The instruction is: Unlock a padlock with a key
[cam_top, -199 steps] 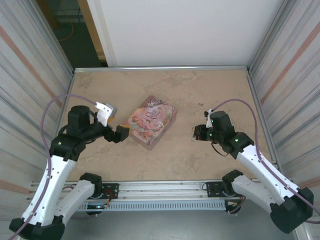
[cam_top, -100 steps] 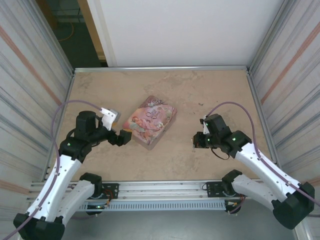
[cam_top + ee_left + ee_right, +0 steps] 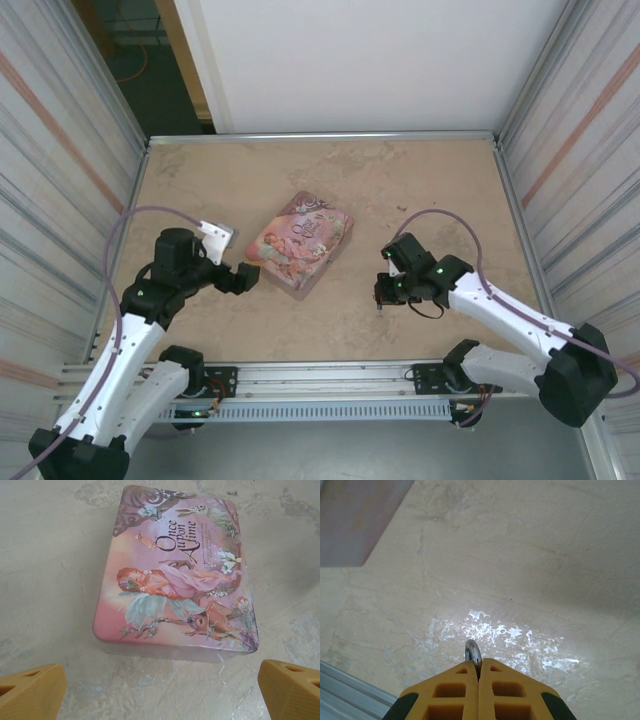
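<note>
My right gripper is shut, and a small silvery curved piece of metal pokes out between its yellow fingertips; it looks like part of the key. From above, that gripper hangs low over the table, right of the pink tin. The padlock is out of view. My left gripper stands wide open just short of the tin's near end, one yellow fingertip in each lower corner of the left wrist view. In the top view it sits at the tin's left corner.
The pink illustrated tin lies closed on the beige table, its lid reading "Once upon a time". Striped walls fence both sides, and a rail runs along the near edge.
My right arm has swung left and nearer to the front rail, its gripper still shut. The left gripper has shifted slightly toward the near edge, staying open by the tin.
</note>
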`<state>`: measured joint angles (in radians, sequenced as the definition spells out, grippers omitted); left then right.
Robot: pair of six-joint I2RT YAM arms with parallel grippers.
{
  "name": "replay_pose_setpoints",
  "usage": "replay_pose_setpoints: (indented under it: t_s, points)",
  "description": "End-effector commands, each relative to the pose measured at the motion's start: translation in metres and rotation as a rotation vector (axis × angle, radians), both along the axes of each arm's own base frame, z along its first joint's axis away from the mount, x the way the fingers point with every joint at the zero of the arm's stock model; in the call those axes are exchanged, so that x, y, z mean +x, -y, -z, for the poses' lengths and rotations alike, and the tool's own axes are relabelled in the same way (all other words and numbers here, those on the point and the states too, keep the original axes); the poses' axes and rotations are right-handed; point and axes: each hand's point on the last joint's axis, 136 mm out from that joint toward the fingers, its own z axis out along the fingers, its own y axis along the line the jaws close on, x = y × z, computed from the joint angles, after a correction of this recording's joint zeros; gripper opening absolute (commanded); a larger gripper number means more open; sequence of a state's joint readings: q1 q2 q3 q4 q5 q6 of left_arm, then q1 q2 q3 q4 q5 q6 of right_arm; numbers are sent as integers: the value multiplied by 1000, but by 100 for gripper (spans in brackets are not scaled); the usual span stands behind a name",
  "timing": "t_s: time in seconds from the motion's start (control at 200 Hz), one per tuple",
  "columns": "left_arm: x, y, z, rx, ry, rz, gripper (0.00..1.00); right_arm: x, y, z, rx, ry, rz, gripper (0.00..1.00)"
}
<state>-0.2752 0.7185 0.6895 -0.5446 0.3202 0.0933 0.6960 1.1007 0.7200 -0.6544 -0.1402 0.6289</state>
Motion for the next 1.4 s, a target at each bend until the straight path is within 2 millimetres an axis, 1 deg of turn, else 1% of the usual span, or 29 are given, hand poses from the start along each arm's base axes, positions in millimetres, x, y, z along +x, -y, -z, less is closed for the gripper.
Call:
replay_pose_setpoints:
  t_s: [0.0, 0.16, 0.311, 0.511, 1.398]
  points:
    - [3, -2, -2, 12, 30, -11, 99, -1, -9, 9, 13, -30, 0, 0]
    - [4, -3, -1, 16, 21, -13, 99, -6, -18, 20, 22, -66, -23, 0]
    - [4, -3, 0, 17, 20, -14, 99, -7, -19, 28, 19, -87, -22, 0]
    - [4, -4, 1, 22, 21, -17, 99, -8, -21, 34, 18, -102, -28, 0]
    - [6, -8, 5, 45, 13, -36, 99, 0, -38, 63, 29, -150, -34, 0]
